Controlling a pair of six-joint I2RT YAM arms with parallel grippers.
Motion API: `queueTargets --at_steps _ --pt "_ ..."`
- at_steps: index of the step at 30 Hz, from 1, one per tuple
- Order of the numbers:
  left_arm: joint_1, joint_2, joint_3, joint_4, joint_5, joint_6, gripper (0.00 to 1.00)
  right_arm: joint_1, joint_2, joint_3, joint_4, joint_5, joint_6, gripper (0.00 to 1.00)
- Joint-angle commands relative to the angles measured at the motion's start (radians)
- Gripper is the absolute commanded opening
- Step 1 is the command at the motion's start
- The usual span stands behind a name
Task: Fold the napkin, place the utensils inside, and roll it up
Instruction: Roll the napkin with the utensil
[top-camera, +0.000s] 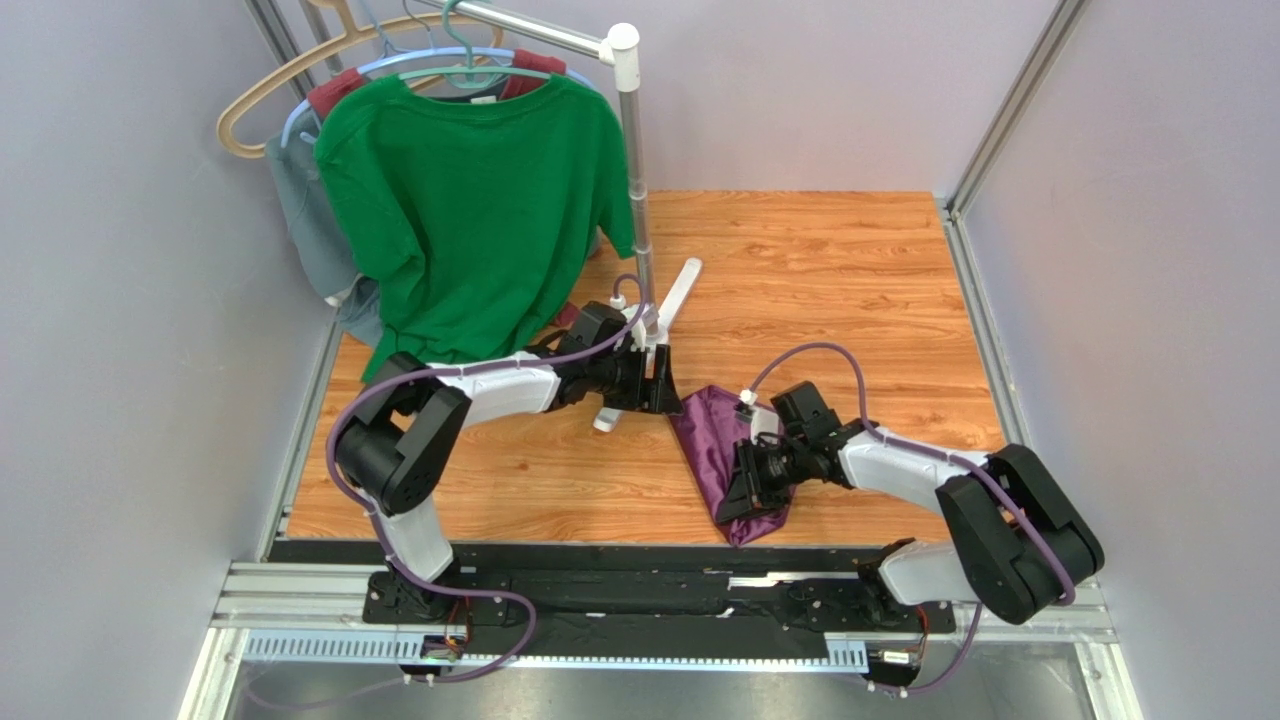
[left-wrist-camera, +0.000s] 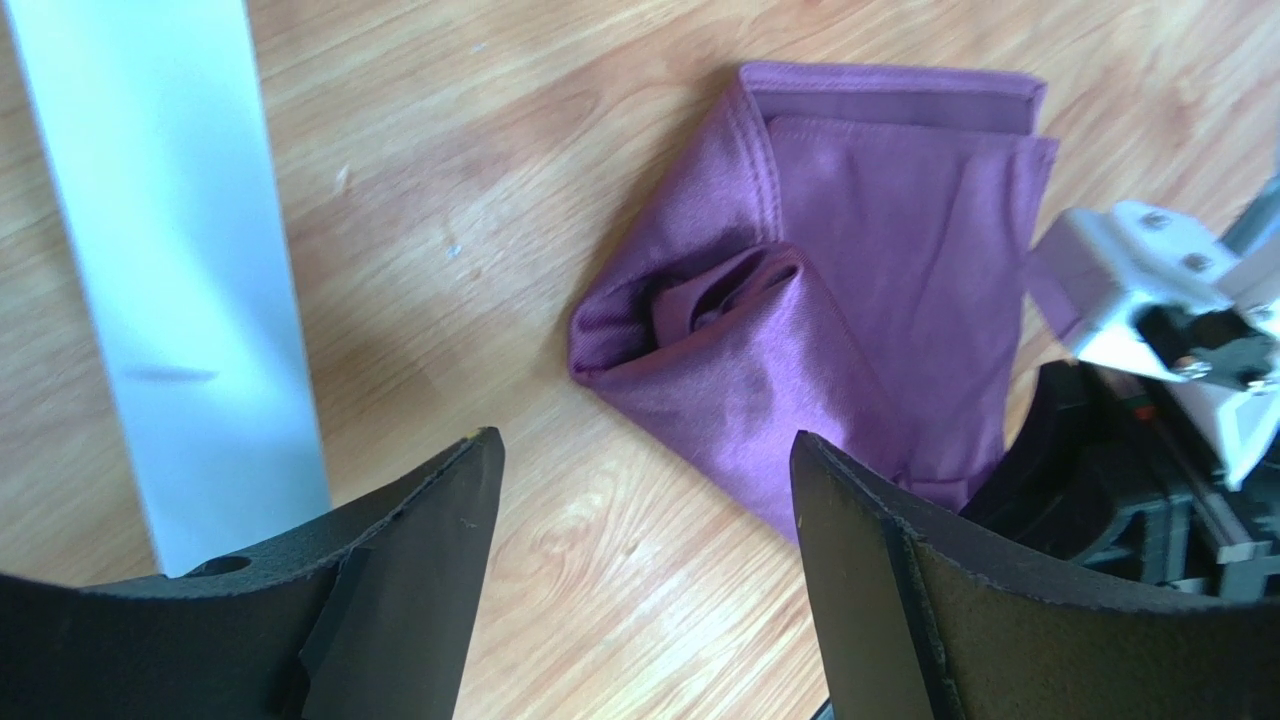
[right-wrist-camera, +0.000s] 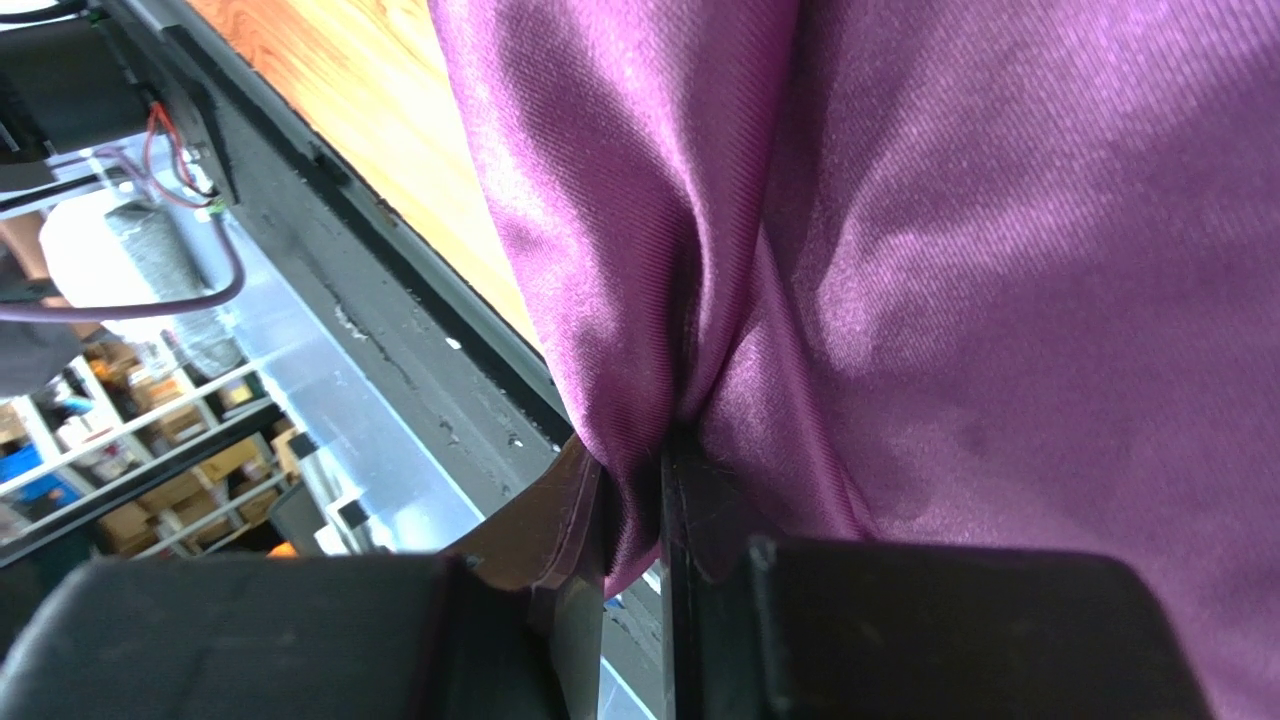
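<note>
- Step in hand: folding. The napkin (top-camera: 732, 447) lies on the tabletop (top-camera: 857, 270) between the two grippers as a rough triangular fold, with a loose tuck at the corner nearest the left gripper (left-wrist-camera: 646, 458). Judged from this, the fold is untidy and rolling has not begun.
- No utensil shows in any view. Whether one lies inside the fold cannot be told.
- Left gripper: jaws spread wide, holding nothing and touching nothing. The napkin's pointed corner lies just ahead of its fingertips.
- Right gripper (right-wrist-camera: 639, 495): jaws pressed nearly together, pinching a bunched ridge of the napkin's edge. The rest of the cloth extends ahead of its fingers.
- Next move, probably: lower the left gripper onto the corner ahead of it, close, then flatten the fold against the right gripper's hold without dragging the cloth.
</note>
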Motion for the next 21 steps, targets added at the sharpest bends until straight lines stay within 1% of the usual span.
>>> queueTargets --at_steps 1,2,11,16,19,20,21 --pt "0.016 0.025 -0.026 0.168 0.073 -0.072 0.79 -0.009 0.035 -0.018 0.028 -0.005 -0.021 0.05" --pt "0.016 0.029 -0.030 0.202 0.087 -0.078 0.80 -0.012 0.046 -0.020 0.031 -0.008 -0.021 0.05" --pt "0.021 0.120 -0.013 0.311 0.144 -0.127 0.81 -0.025 0.090 -0.018 0.058 -0.039 -0.024 0.04" --pt "0.021 0.161 0.013 0.311 0.145 -0.122 0.80 -0.027 0.092 -0.012 0.055 -0.039 -0.026 0.04" --pt "0.021 0.187 0.030 0.315 0.162 -0.127 0.74 -0.025 0.097 -0.010 0.052 -0.037 -0.029 0.04" --pt "0.021 0.193 0.033 0.317 0.164 -0.127 0.68 -0.025 0.097 -0.009 0.052 -0.037 -0.027 0.04" --pt "0.022 0.200 0.035 0.320 0.169 -0.129 0.64 -0.027 0.095 -0.009 0.051 -0.036 -0.027 0.04"
